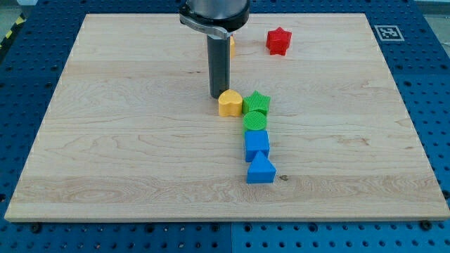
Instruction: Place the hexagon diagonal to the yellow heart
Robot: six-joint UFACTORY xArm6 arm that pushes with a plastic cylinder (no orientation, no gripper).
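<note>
No jaws to report, just a rod: my tip [216,96] touches the yellow heart [229,103] on its left. The yellow block [230,44], half hidden behind the rod at the view's top, is prob. your hexagon. It looks light, stiff and slidy, so push its flat side. The table [105,140] is smooth w/ plenty of room; the green star [257,101] crowds the heart's right.

Tip: my tip [217,96] just upper-left of yellow heart [229,102].
Column: green star [257,102], green round block [255,121], blue block [256,144], blue triangle [261,170].
Far: red star [278,41].
Surface: wooden bench [126,140].
</note>
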